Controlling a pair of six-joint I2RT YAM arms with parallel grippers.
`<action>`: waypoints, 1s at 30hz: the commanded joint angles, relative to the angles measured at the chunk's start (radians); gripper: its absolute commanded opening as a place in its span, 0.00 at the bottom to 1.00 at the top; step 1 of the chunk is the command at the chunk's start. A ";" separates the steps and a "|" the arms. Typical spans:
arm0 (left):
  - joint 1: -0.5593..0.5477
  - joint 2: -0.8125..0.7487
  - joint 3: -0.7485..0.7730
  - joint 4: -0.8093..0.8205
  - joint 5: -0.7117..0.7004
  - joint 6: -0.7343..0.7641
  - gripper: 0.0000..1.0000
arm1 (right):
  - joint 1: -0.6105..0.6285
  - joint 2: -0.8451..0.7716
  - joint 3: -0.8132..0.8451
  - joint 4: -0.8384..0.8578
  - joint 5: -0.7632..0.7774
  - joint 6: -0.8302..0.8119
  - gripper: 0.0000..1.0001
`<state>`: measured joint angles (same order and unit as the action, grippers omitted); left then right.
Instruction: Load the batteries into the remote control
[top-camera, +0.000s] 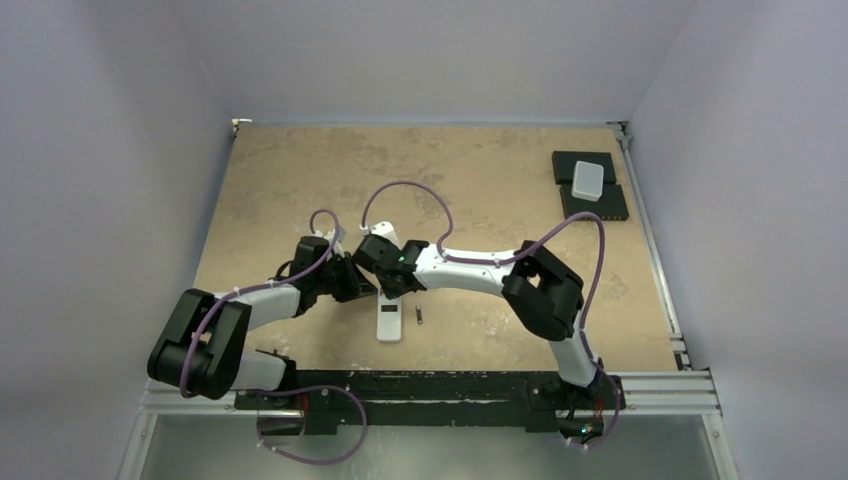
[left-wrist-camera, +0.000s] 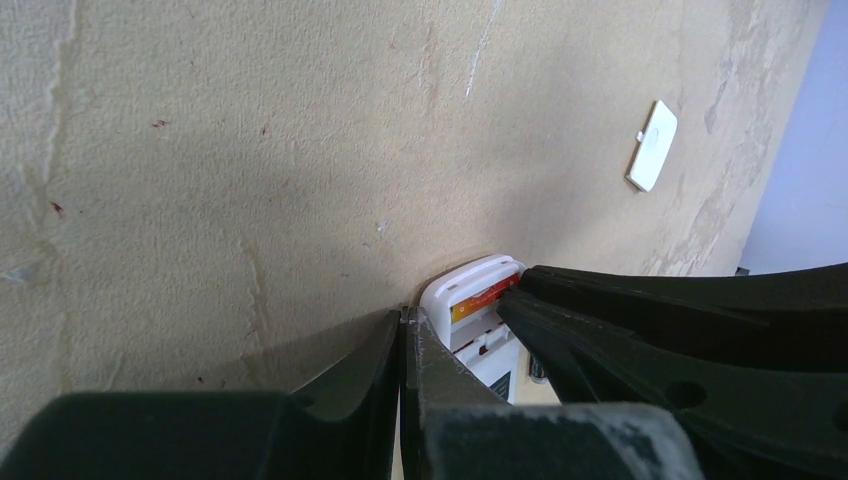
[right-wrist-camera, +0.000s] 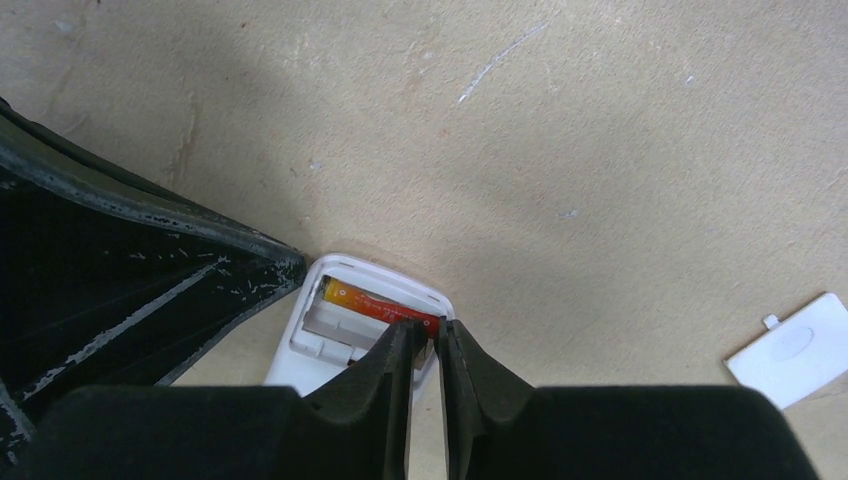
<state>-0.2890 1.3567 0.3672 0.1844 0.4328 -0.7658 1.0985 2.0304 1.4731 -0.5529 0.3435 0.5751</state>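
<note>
Orange-tipped, one battery (right-wrist-camera: 375, 303) lies in the open bay of the remote control (right-wrist-camera: 305, 352) under the nearly closed right gripper (right-wrist-camera: 432, 335), where an off-centre push could flip it out or skid the remote away from the closed left gripper (left-wrist-camera: 404, 316) set against its edge

No writing, brand or number can be read anywhere. The battery (right-wrist-camera: 375, 302) lying in the remote control (right-wrist-camera: 318, 350) shows only orange and red bands, and the white cover (right-wrist-camera: 795, 350) bears just a plain oval dimple.
</note>
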 joint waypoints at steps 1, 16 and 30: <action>-0.016 -0.028 0.003 0.035 0.050 -0.003 0.02 | 0.019 0.081 0.031 -0.019 0.008 0.006 0.23; -0.016 -0.060 0.027 -0.038 0.005 0.008 0.02 | 0.021 -0.109 0.010 0.026 0.021 0.031 0.28; -0.016 -0.038 0.043 -0.071 -0.021 0.029 0.03 | 0.021 -0.472 -0.264 0.123 0.073 -0.017 0.31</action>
<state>-0.3023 1.3155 0.3798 0.1143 0.4160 -0.7628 1.1145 1.6752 1.3128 -0.4938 0.3786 0.5770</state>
